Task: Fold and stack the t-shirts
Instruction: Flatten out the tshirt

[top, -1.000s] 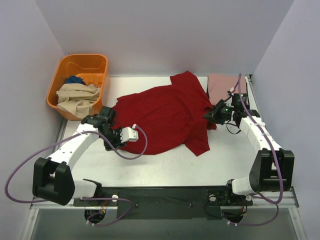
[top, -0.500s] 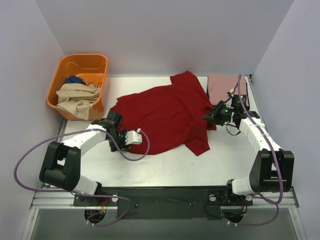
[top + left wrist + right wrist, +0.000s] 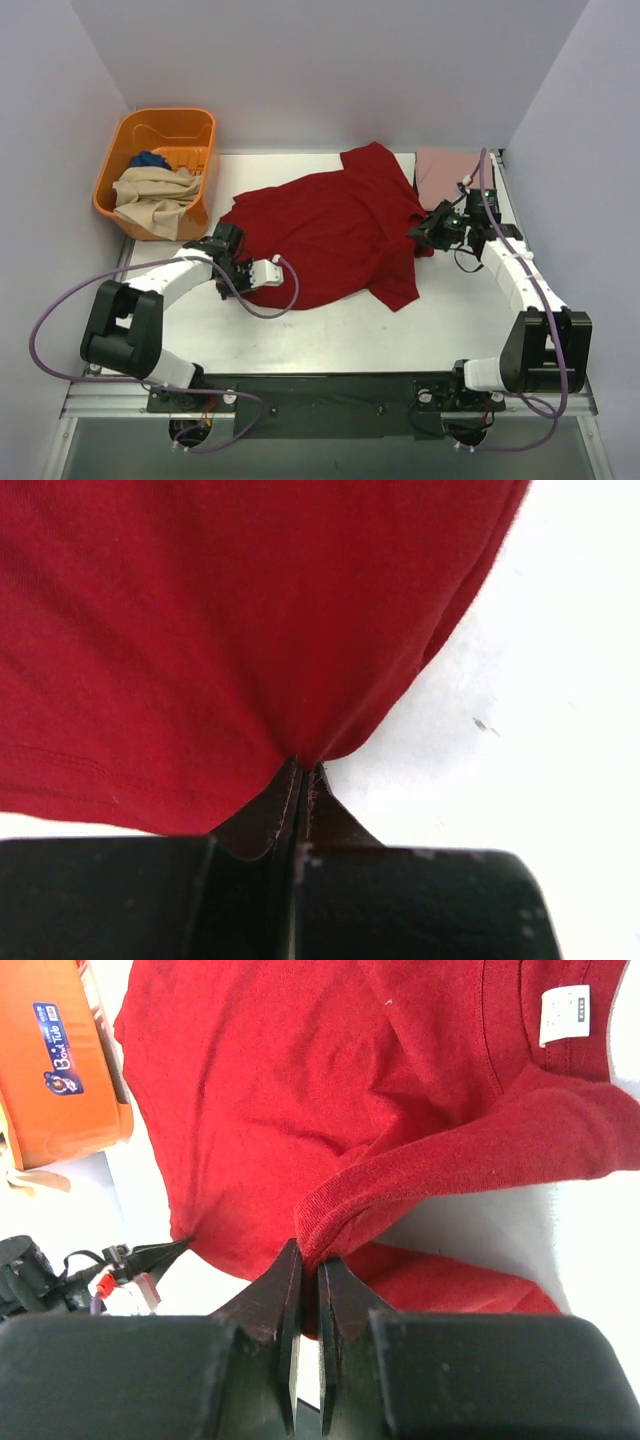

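A rounded-rectangular orange plastic basket is sitting at the far left and is serving as the reference point here. It is holding a crumpled beige cloth t-shirt, which is spilling over the near rim. A bunched blue cloth t-shirt is showing behind it, deeper in the basket.

Just off the basket's near right corner, the left gripper is pressing its jaws together on the hem edge of the dark red cloth t-shirt. In the left wrist view the red fabric is puckering into the closed tips.

The dark red cloth t-shirt is lying spread on the white table, beginning just right of the basket. Its long axis is running left to right. Its hem is facing the basket and its collar is pointing away from it, with a white neck label showing inside the collar. One sleeve is reaching toward the far edge and the other toward the near edge.

Well right of the basket, the right gripper is clamping shut on a fold of the shoulder beside the collar.

Farthest from the basket, at the far right, a flat dusty pink cloth t-shirt is lying just beyond the red one.
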`<action>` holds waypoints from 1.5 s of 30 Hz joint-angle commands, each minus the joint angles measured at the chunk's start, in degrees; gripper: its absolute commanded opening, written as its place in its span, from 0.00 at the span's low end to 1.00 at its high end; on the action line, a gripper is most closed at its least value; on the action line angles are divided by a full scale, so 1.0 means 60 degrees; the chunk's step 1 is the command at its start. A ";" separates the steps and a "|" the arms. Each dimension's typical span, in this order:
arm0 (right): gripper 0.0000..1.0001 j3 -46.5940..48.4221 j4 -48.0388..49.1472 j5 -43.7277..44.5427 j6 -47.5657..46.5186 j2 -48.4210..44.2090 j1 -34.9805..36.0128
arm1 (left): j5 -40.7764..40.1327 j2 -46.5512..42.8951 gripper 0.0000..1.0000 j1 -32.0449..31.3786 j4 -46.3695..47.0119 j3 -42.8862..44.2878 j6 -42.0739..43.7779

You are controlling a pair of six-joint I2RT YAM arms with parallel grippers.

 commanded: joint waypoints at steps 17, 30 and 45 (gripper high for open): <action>0.00 0.1509 -0.2240 -0.0110 -0.1818 -0.0024 -0.0080 | 0.0554 0.1485 0.00 0.0539 -0.4781 0.4281 0.0039; 0.00 0.1979 -0.2123 -0.0139 -0.2023 0.1063 0.0375 | -0.0679 0.3777 0.39 0.0758 -0.1385 0.6334 -0.3626; 0.00 0.1481 -0.1947 -0.0051 -0.2038 0.0917 0.0375 | 0.0420 0.1314 0.36 0.0436 -0.3420 0.3888 -0.0389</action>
